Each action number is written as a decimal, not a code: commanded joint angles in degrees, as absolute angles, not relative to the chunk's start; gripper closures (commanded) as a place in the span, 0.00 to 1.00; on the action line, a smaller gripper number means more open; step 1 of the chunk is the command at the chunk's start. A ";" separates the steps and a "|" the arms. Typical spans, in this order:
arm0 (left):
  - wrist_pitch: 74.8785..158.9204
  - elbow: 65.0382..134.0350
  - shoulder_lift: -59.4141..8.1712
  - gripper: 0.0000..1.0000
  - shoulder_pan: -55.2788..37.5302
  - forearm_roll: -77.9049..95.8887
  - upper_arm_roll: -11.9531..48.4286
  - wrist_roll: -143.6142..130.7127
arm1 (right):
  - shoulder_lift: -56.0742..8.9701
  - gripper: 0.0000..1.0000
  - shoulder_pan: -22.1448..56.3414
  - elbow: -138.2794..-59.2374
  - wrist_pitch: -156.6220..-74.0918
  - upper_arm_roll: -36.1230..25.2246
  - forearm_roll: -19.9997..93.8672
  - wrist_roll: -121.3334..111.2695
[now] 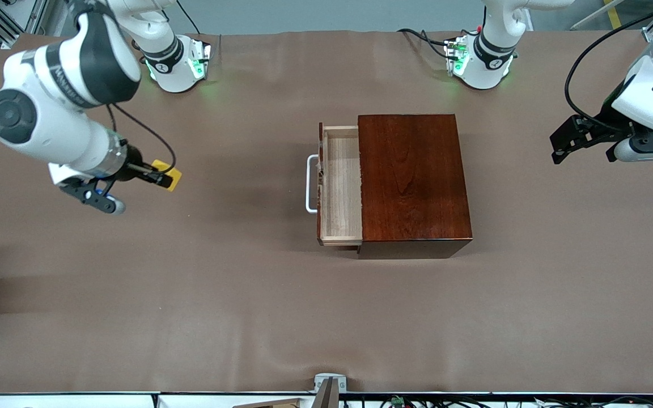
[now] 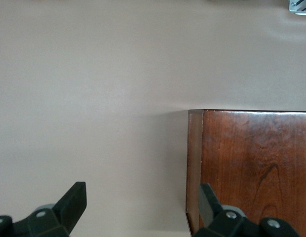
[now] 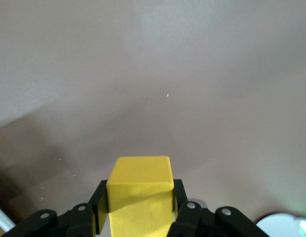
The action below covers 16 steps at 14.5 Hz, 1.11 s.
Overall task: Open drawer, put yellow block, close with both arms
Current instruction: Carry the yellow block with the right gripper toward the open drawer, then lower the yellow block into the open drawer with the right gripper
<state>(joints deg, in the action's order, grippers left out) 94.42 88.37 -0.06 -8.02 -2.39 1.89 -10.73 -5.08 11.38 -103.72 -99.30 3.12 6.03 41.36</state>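
A brown paper-covered table (image 1: 190,317) holds a glossy dark mahogany wooden box (image 1: 411,181) near its middle. Its pale light-wood drawer (image 1: 340,187) is pulled partly out toward the right arm's end of the table. The drawer's tray is bare inside, and its white U-shaped bar handle (image 1: 310,184) sticks out from the dark reddish front.

The right arm's black two-finger gripper (image 1: 163,179) hangs in the air over the table near the right arm's end, well apart from the drawer. It is clenched on a small bright yellow cube-like block (image 3: 140,195), one finger (image 3: 181,197) pressed against each side.

The left arm's black gripper (image 2: 143,205) hovers over the table at the left arm's end, beside the box. Its fingers (image 2: 73,202) are spread wide and hold nothing.
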 commanded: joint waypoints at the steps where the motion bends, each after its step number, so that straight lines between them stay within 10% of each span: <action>1: 91.68 87.63 0.09 0.00 -1.96 -2.11 7.53 -7.74 | -4.66 1.00 15.71 -100.82 -96.60 2.64 7.29 50.77; 16: 88.77 91.41 3.34 0.00 5.80 -1.32 12.57 -4.40 | -11.51 1.00 34.09 -91.32 -102.55 2.46 11.43 92.88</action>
<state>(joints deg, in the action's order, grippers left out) 89.03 90.02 2.16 4.07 -2.39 12.08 -6.61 -9.42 31.45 -93.79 -101.26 3.18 10.20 88.49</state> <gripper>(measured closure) 0.000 0.449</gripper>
